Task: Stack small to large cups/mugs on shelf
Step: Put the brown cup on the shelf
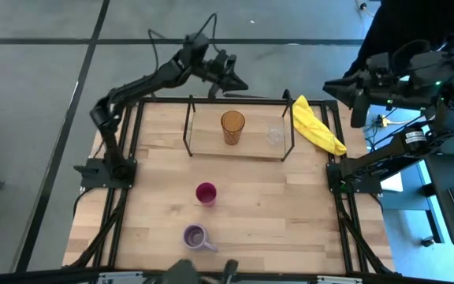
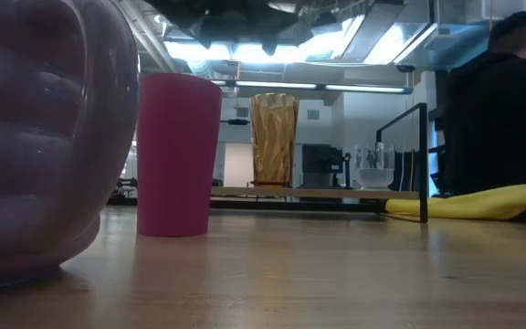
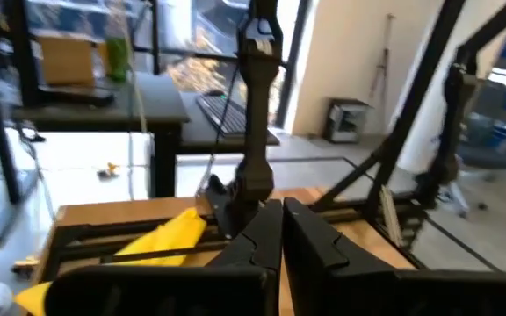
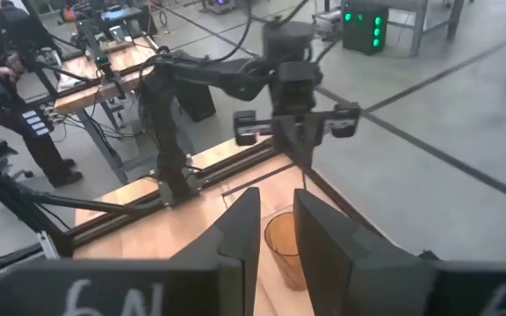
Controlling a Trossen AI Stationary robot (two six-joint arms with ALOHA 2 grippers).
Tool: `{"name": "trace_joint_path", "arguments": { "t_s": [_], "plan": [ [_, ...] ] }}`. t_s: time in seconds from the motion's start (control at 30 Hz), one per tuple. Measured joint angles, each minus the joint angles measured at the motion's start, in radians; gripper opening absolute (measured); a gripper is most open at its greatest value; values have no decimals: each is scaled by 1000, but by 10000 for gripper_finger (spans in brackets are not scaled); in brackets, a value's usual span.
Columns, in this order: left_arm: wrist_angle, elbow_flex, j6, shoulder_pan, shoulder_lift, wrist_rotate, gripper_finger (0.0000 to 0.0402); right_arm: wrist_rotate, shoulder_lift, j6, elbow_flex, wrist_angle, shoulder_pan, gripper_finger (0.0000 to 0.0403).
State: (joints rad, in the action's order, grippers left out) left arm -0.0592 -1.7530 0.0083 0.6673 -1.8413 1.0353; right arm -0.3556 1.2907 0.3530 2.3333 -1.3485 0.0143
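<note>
The shelf (image 1: 208, 139) stands at the table's far side. The amber tumbler (image 1: 232, 127) stands upright on its board, and the small clear glass (image 1: 275, 135) stands to the tumbler's right. The magenta cup (image 1: 206, 193) stands on the table near the middle. The lavender mug (image 1: 196, 236) stands nearer the front edge, its handle to the right. My left gripper (image 1: 239, 83) hangs shut in the air beyond the shelf's far side. My right gripper (image 1: 357, 110) is raised off the table's right far corner, open; the tumbler (image 4: 285, 251) shows between its fingers.
A yellow cloth (image 1: 317, 126) lies crumpled at the far right, just outside the shelf's right rods (image 2: 423, 164). In the low view the mug (image 2: 35, 137) fills the left foreground, with the magenta cup (image 2: 177, 155) behind it. A person (image 2: 510, 100) stands beyond the table.
</note>
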Motion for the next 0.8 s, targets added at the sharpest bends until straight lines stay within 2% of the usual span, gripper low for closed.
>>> {"name": "trace_joint_path", "arguments": {
  "t_s": [0.1, 0.2, 0.33, 0.47, 0.57, 0.8],
  "plan": [
    [-150, -118, 81, 18, -73, 38, 5, -1, 5, 15, 0, 0, 0, 74],
    [-338, -214, 172, 41, -148, 30, 5, -15, 16, 32, 0, 0, 0, 74],
    [-579, -295, 271, 67, -225, -51, 5, -26, 38, 37, 0, -1, 0, 74],
    [-787, -308, 376, 80, -256, -159, 5, -28, 50, 56, 0, 0, 0, 74],
    [-841, -310, 442, 72, -253, -175, 5, -28, 59, 62, 0, -1, 0, 74],
    [-828, -312, 447, 44, -232, -159, 5, -26, 66, 84, 0, -8, 0, 74]
  ]
}}
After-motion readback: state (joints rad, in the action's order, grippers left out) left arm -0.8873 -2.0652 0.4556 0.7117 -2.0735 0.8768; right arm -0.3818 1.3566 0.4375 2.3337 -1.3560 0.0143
